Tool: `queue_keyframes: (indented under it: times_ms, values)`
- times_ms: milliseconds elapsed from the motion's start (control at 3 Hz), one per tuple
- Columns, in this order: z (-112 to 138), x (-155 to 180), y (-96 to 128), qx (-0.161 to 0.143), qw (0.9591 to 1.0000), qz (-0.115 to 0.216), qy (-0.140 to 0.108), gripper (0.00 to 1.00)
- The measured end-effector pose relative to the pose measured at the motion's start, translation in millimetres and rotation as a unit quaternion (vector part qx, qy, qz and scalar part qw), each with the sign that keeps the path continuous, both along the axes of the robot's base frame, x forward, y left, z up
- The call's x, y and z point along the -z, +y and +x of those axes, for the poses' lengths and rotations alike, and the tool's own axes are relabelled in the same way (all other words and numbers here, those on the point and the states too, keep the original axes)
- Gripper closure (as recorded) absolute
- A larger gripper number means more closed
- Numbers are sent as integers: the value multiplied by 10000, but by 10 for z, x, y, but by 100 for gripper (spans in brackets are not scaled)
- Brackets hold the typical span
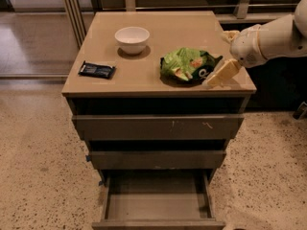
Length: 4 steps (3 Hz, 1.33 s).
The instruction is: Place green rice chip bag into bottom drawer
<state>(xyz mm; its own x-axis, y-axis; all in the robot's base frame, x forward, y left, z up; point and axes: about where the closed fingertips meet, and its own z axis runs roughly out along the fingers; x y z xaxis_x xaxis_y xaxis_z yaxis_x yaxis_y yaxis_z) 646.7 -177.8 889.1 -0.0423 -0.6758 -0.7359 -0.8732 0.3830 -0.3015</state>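
Observation:
The green rice chip bag (188, 65) lies crumpled on the cabinet top, right of the middle, its dark end pointing right. My gripper (216, 59) comes in from the right on a white arm, open, right at the bag's dark end. Its lower cream finger (220, 74) slants down to the top's front right edge, just beside the bag. It holds nothing. The bottom drawer (156, 202) is pulled out toward me at the foot of the cabinet, and its inside is bare.
A white bowl (132, 39) stands at the back of the cabinet top (120, 75), and a small dark-blue packet (97, 70) lies at its left front. The two upper drawers (158, 127) are pushed in. A speckled floor surrounds the cabinet; a rail and dark furniture stand behind and to the right.

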Motion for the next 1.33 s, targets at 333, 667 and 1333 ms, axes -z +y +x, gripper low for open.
queue_keyframes:
  times_ms: [333, 667, 1333]
  values:
    - [140, 166, -2, 28, 9998, 163, 63, 0]
    - [151, 187, -1, 27, 9998, 176, 75, 18]
    - [151, 187, 0, 27, 9998, 176, 75, 64]
